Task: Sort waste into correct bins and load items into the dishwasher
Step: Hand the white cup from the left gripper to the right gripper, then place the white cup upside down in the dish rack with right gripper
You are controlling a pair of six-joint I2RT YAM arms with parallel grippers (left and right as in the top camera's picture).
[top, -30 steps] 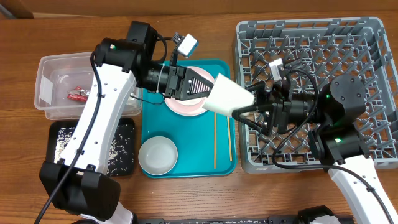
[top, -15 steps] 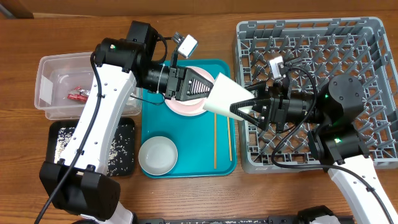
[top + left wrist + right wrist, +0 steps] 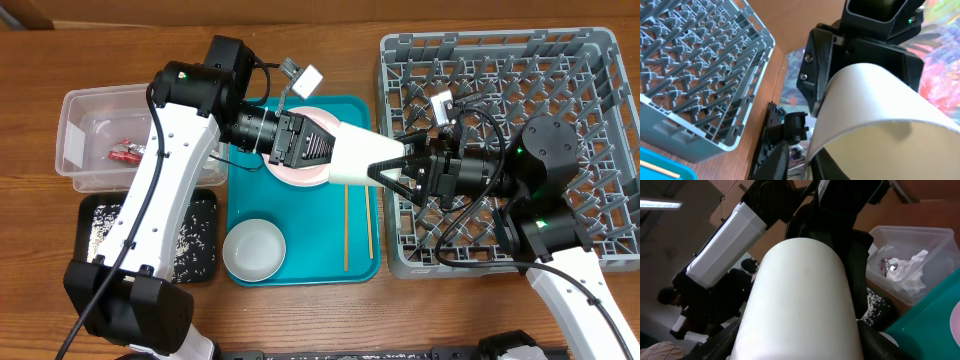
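Bowl: plain smooth white, tipped sideways, in the air over the edge of the teal tray, beside the grey rack.
Right tool: closed on the bowl's narrow end.
Left tool: at the bowl's rim; nearly closed.

- white bowl: smooth, matt, slight satin sheen
- dish rack: grey moulded plastic, dull
- teal tray: smooth plastic, faint gloss
- clear tub: translucent plastic
- snack wrapper: red, shiny, crinkled
- chopsticks: pale bare wood
- table: brown wood grain, low sheen
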